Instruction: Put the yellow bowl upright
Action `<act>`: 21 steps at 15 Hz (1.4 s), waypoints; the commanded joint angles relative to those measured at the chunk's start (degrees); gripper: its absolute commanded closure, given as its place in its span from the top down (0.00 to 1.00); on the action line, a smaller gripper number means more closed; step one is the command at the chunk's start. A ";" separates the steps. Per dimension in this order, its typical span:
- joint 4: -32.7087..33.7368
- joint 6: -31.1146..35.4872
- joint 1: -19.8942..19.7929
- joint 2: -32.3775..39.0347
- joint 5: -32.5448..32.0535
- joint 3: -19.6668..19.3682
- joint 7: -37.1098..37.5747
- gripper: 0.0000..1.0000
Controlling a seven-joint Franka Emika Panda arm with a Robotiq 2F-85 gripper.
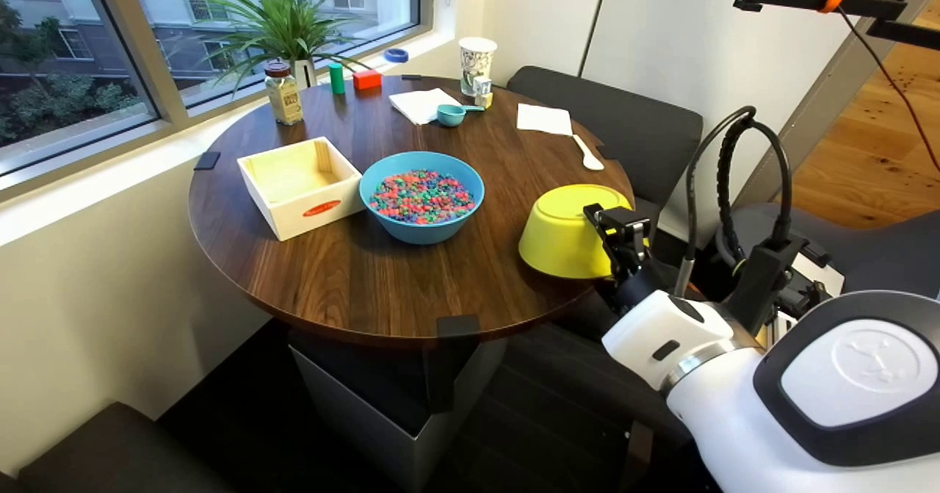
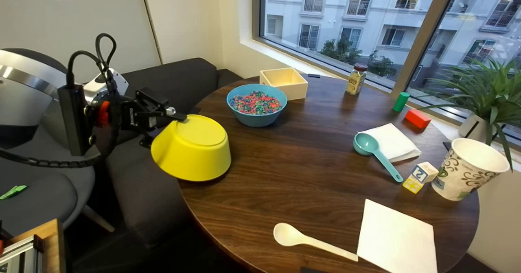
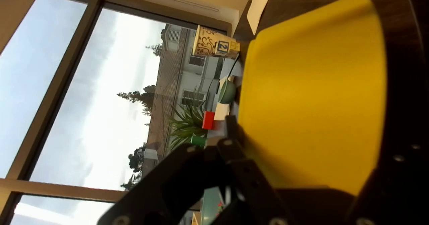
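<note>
The yellow bowl is upside down at the table's edge, base up, rim partly overhanging in an exterior view. It shows in an exterior view and fills much of the wrist view. My gripper is at the bowl's side, fingers partly open. It also shows in an exterior view and the wrist view. The upper fingertip lies at the edge of the bowl's base. The lower finger is mostly hidden, near the rim. I cannot tell whether the fingers press on the bowl.
A blue bowl of multicoloured bits stands beside a square wooden tray. A white spoon, napkin, teal scoop, letter blocks and paper cup lie across the table. The round table edge runs past the bowl.
</note>
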 commanded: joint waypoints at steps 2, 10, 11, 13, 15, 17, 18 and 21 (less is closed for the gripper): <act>-0.29 4.09 -1.46 -3.84 1.63 -2.69 -1.51 0.12; 2.26 7.48 -4.06 -7.21 2.48 -7.30 -2.61 0.04; 2.68 7.89 -4.40 -7.78 2.95 -7.92 -2.64 0.03; 3.13 9.56 -5.19 -9.05 4.24 -9.30 -2.64 0.02; 3.37 11.30 -5.93 -10.31 6.52 -10.56 -2.46 0.03; 3.68 12.97 -6.61 -11.42 8.64 -11.62 -2.20 0.03; 3.76 13.75 -6.94 -11.99 9.58 -12.08 -2.03 0.03; 3.57 17.17 -7.97 -14.18 13.29 -13.82 -1.23 0.03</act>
